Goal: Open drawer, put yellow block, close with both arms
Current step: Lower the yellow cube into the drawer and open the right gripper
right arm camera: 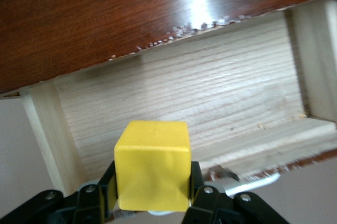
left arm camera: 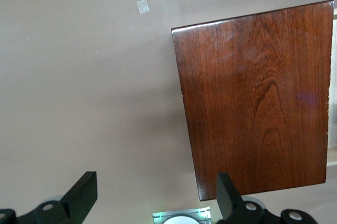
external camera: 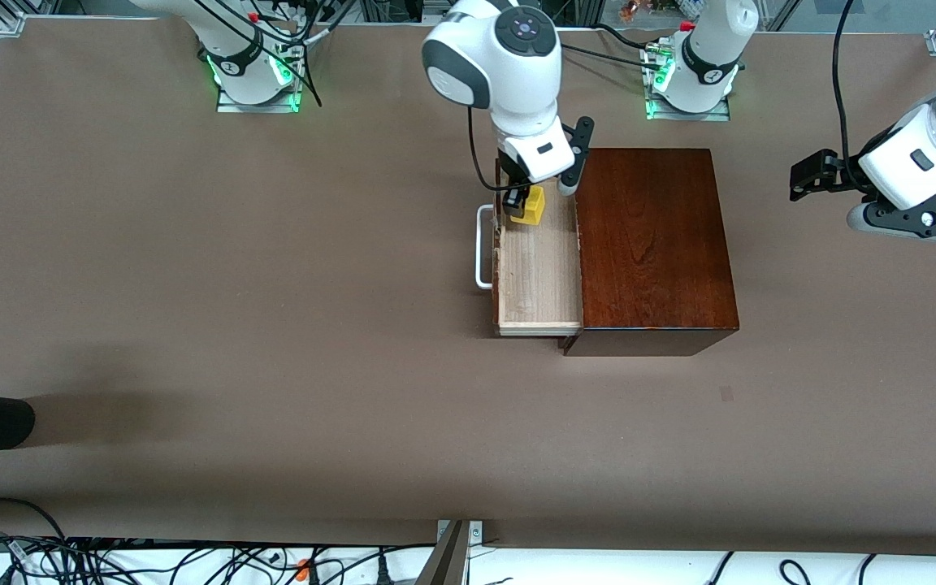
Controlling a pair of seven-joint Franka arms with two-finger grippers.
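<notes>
Two arms up on my feed rn. Right gripper [external camera: 522, 203] is clamped on the yellow block [external camera: 530, 206], hanging over the pulled-out drawer [external camera: 539, 268] at its base-side end. Left gripper [left arm camera: 152, 197] waits w/ fingers spread, over bare table beside the box [external camera: 653, 244].

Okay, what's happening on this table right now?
The right gripper has its jaws shut on the yellow block and holds it over the open drawer, at the end nearest the robots' bases. The drawer is pulled out of the dark wooden box, its white handle toward the right arm's end of the table. The block is not yet released. The left gripper waits in the air, jaws open, off the box's other end.
</notes>
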